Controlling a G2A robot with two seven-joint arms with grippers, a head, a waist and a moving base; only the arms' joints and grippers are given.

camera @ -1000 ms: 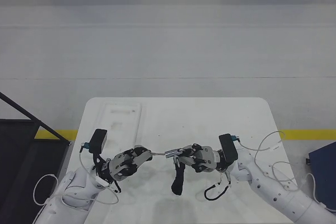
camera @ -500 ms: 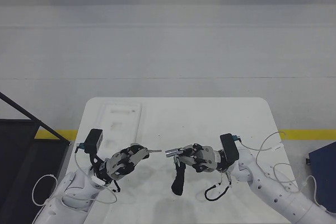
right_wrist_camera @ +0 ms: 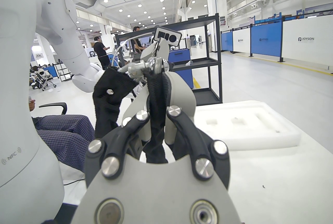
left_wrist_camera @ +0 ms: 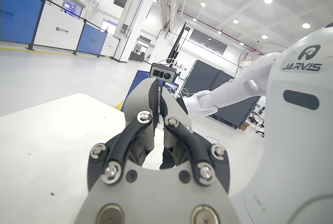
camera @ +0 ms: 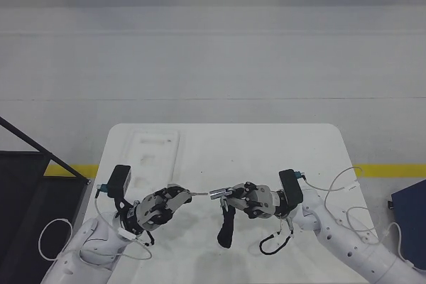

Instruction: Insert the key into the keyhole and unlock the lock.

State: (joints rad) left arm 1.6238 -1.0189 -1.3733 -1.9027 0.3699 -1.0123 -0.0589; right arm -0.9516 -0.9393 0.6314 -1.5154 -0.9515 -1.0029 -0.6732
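My left gripper (camera: pixel 182 194) is shut on a thin metal key (camera: pixel 197 192), whose tip points at the lock with a small gap or light contact; I cannot tell which. In the left wrist view the key (left_wrist_camera: pixel 159 91) shows edge-on between the black pads of that gripper (left_wrist_camera: pixel 158 102). My right gripper (camera: pixel 232 193) is shut on the silver lock (camera: pixel 219 192), held above the table's middle with its end facing the key. A black strap (camera: pixel 225 228) hangs from the lock. In the right wrist view the lock (right_wrist_camera: pixel 141 67) sticks out of the shut gripper (right_wrist_camera: pixel 157 74), black fabric (right_wrist_camera: pixel 109 95) beside it.
A white foam tray (camera: pixel 150 153) with shallow cut-outs lies at the table's back left, also the foam tray (right_wrist_camera: pixel 249 126) in the right wrist view. A black cable loop (camera: pixel 273 246) hangs under the right arm. The white table (camera: pixel 291 153) is bare at the back right.
The left gripper drew the key back from the lock half a second ago. It has since moved right again, bringing the key tip close to the lock. The right gripper held still.
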